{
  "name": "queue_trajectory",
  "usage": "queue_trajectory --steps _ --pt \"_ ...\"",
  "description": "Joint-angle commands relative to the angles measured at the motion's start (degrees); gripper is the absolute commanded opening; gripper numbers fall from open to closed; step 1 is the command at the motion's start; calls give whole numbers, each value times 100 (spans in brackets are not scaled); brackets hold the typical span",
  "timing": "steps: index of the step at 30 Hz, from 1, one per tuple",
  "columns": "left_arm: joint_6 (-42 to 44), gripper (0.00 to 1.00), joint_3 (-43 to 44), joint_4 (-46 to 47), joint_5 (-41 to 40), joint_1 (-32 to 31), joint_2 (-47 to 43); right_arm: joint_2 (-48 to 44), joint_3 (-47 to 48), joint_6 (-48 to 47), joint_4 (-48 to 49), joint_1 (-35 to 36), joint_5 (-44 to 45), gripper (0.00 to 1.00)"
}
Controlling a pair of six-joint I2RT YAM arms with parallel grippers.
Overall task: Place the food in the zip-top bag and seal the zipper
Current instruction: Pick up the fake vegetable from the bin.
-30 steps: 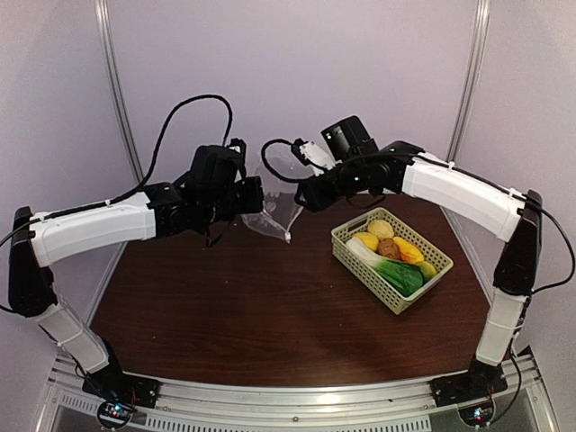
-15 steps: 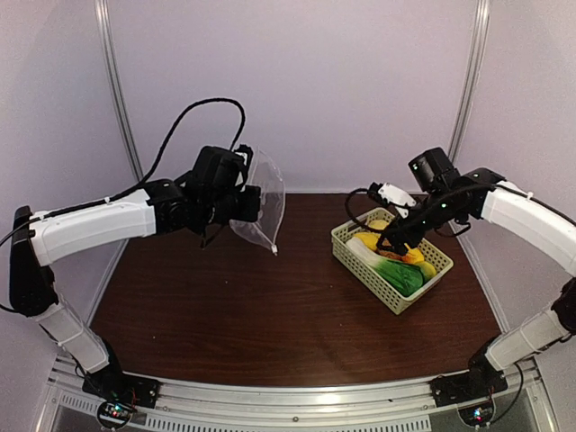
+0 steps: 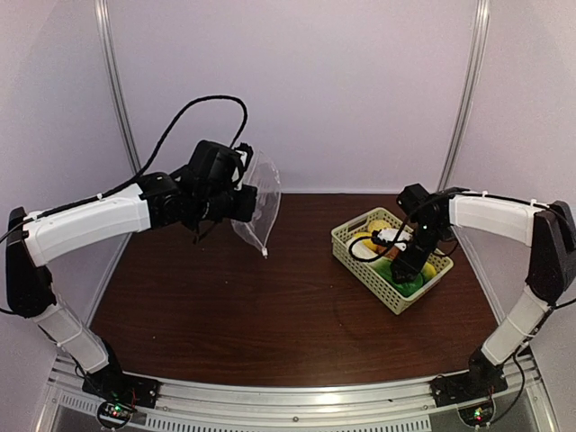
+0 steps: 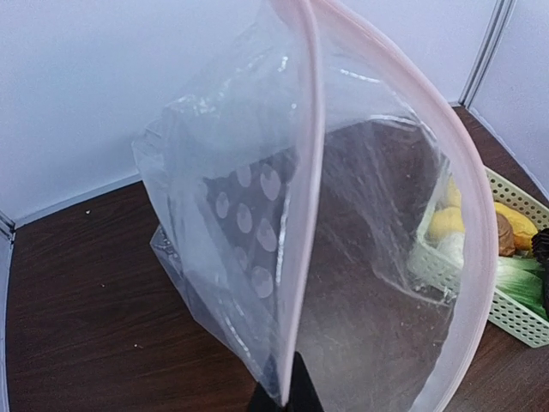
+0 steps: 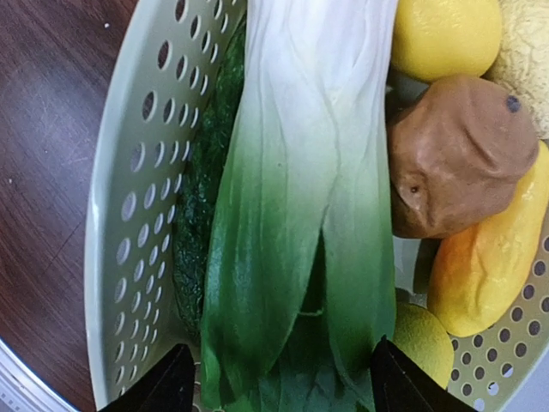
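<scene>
My left gripper (image 3: 243, 203) is shut on the mouth edge of the clear dotted zip-top bag (image 3: 260, 200), holding it above the table at the back left. In the left wrist view the bag (image 4: 257, 232) gapes open, its pale pink zipper (image 4: 312, 172) running up from my left gripper (image 4: 288, 396). The food lies in the pale green basket (image 3: 353, 253). My right gripper (image 5: 283, 384) is open, low over the basket, its fingers on either side of the green leafy vegetable (image 5: 300, 215). Beside it lie a brown round piece (image 5: 459, 154), an orange piece (image 5: 489, 257) and a lemon (image 5: 446, 34).
The basket wall (image 5: 137, 215) stands close to the left finger of my right gripper (image 3: 407, 270). The bare brown table (image 3: 270, 315) stretches between the bag and the basket. Metal frame posts (image 3: 463, 90) and pale walls close off the back.
My right arm left the bag, swung right and came down over the basket with its jaws opened. The bag now hangs from my left gripper alone, which has barely moved.
</scene>
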Motion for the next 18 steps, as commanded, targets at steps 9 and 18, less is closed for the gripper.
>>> queue_trajectory --steps 9,18 --pt "93 0 59 -152 30 34 -163 786 -383 260 619 -38 484 60" --pt "116 0 37 -159 -4 63 -120 121 67 427 88 -45 519 14"
